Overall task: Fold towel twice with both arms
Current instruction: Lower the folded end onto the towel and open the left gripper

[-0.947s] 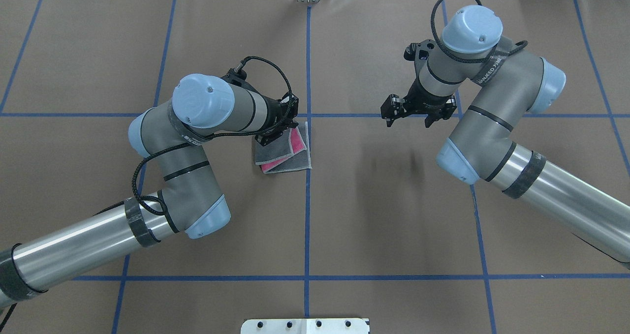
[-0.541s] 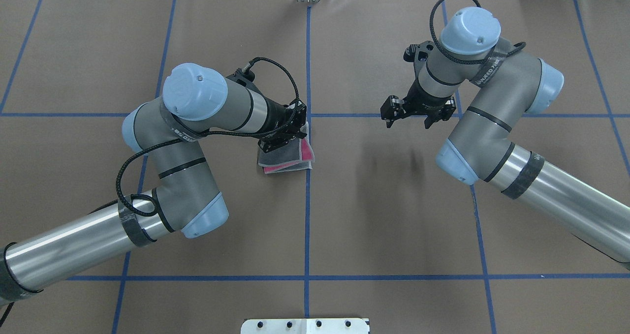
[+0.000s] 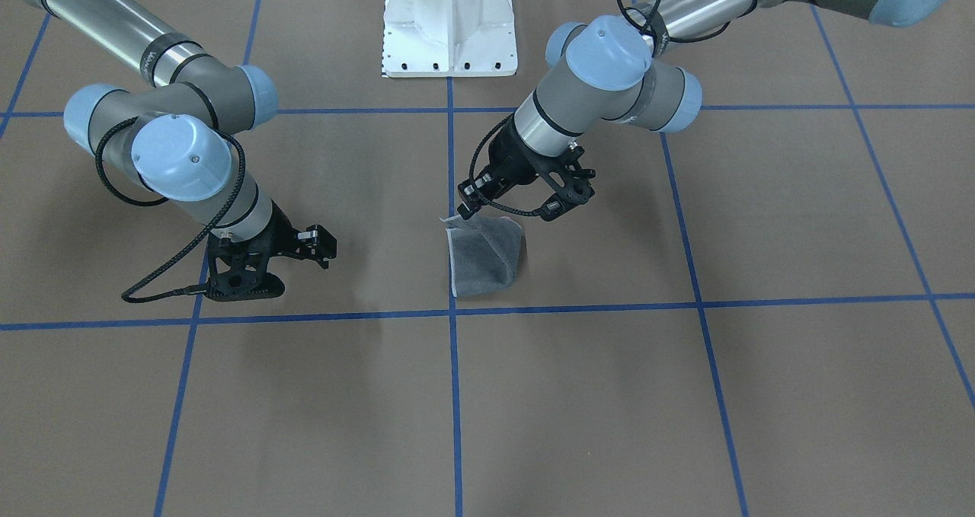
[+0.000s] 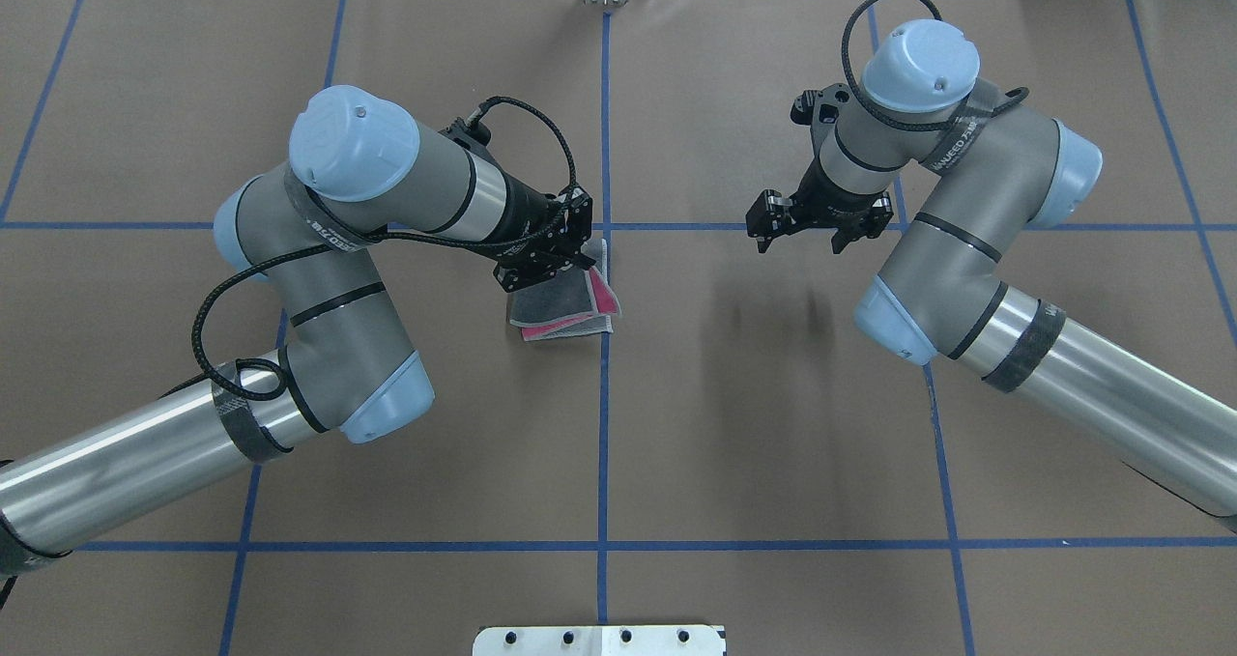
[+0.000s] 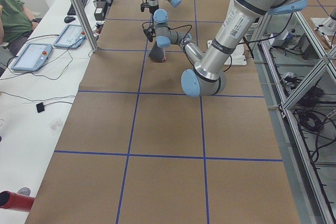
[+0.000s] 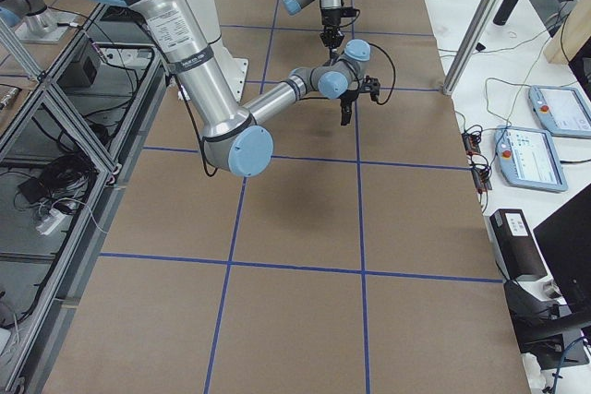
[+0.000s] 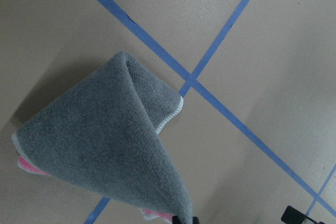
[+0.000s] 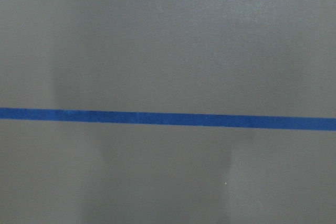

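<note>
The towel (image 4: 565, 310) lies just left of the table's centre line, grey face up with pink (image 4: 604, 297) showing at its edge. My left gripper (image 4: 565, 268) is shut on one corner and holds it above the table, so the cloth hangs as a grey cone in the left wrist view (image 7: 105, 145). The front-facing view shows the towel (image 3: 487, 262) raised under the left gripper (image 3: 468, 211). My right gripper (image 4: 810, 236) is open and empty, hovering over bare table well to the towel's right; it also shows in the front-facing view (image 3: 286, 262).
Brown paper with blue tape lines (image 4: 604, 443) covers the table. The white pedestal (image 3: 449, 22) stands at the robot's side. An operator's bench with tablets (image 5: 31, 56) runs along the far edge. The right wrist view shows only paper and one tape line (image 8: 168, 119).
My left gripper has lifted the towel's corner and drawn it over, so less of the towel shows flat. The left elbow has swung back and left. The right arm has barely moved.
</note>
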{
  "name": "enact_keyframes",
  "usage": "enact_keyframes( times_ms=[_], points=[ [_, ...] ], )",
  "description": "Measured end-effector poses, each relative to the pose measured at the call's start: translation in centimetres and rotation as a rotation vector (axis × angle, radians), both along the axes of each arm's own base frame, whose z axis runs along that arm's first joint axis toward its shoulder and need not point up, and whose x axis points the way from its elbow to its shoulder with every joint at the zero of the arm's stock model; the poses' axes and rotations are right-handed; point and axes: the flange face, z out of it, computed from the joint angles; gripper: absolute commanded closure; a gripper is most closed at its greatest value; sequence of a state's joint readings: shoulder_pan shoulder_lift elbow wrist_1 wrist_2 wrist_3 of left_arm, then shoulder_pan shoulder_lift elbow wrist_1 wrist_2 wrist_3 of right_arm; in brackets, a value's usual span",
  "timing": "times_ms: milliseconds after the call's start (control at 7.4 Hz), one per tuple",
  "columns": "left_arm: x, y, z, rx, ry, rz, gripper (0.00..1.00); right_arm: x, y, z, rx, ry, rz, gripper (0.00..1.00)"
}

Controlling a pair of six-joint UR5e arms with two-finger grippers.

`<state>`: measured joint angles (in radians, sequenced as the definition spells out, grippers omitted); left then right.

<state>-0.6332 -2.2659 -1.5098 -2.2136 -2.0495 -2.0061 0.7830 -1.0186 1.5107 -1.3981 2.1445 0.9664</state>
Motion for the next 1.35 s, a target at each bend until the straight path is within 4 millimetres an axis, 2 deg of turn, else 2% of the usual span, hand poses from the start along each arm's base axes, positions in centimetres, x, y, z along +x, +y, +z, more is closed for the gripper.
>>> enact_keyframes(
  times_ms=[811, 1352],
  points=[
    [2.3, -1.0, 2.0, -0.025, -0.046, -0.014, 1.00, 0.0, 0.0, 0.0, 0.002, 0.000, 0.000, 0.00],
    [5.9, -4.0, -0.4, -0.031, -0.075, -0.062, 1.00, 0.0, 0.0, 0.0, 0.002, 0.000, 0.000, 0.00]
  ],
)
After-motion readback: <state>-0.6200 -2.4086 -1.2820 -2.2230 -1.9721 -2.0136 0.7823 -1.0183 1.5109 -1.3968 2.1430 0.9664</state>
